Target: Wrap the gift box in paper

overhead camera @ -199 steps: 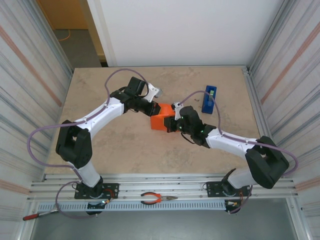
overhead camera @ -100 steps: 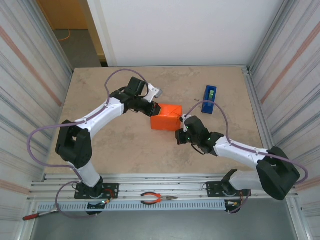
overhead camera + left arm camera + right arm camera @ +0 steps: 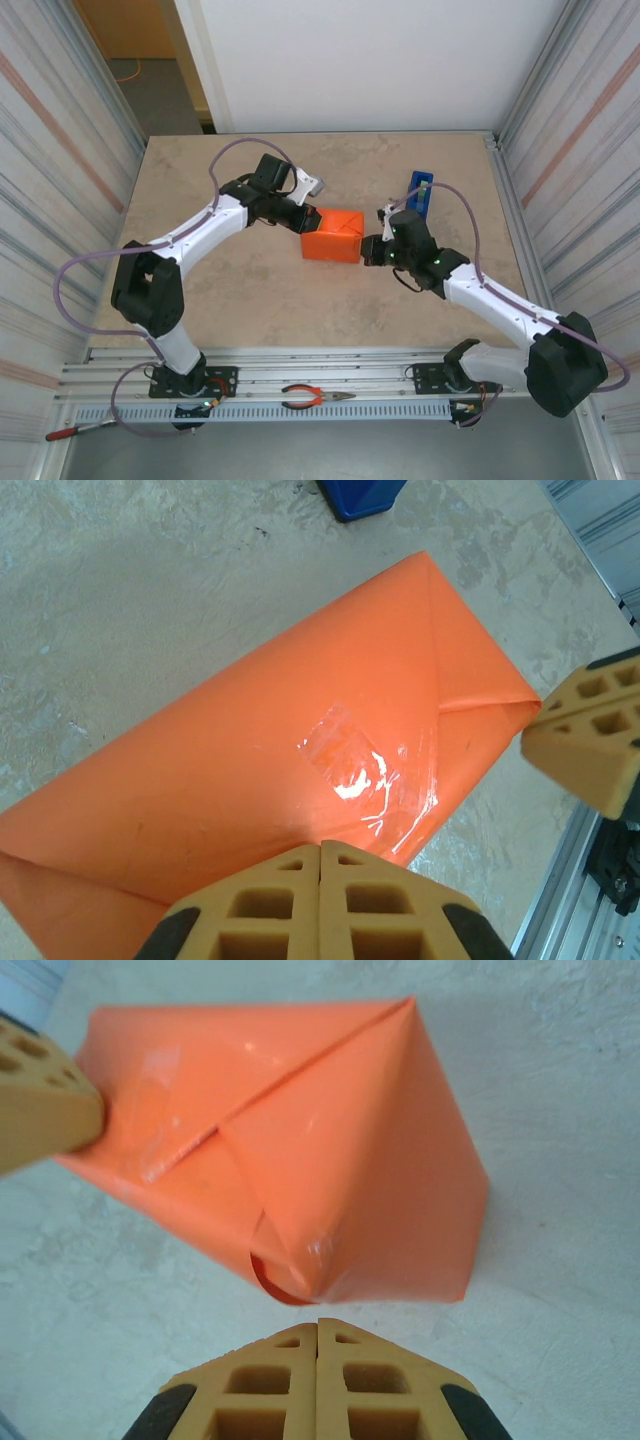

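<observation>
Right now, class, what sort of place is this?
Likely a robot workcell in a lab: a left arm and right arm bolted to a metal rail, panelled walls enclosing the table, pliers lying nearby.

Gift box (image 3: 333, 235), tape dispenser (image 3: 418, 199) (obstacles), nearside free

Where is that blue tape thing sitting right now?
Seen from above, the blue tape dispenser stands far right on the table, just beyond the right gripper and right of the wrapped gift box.
</observation>
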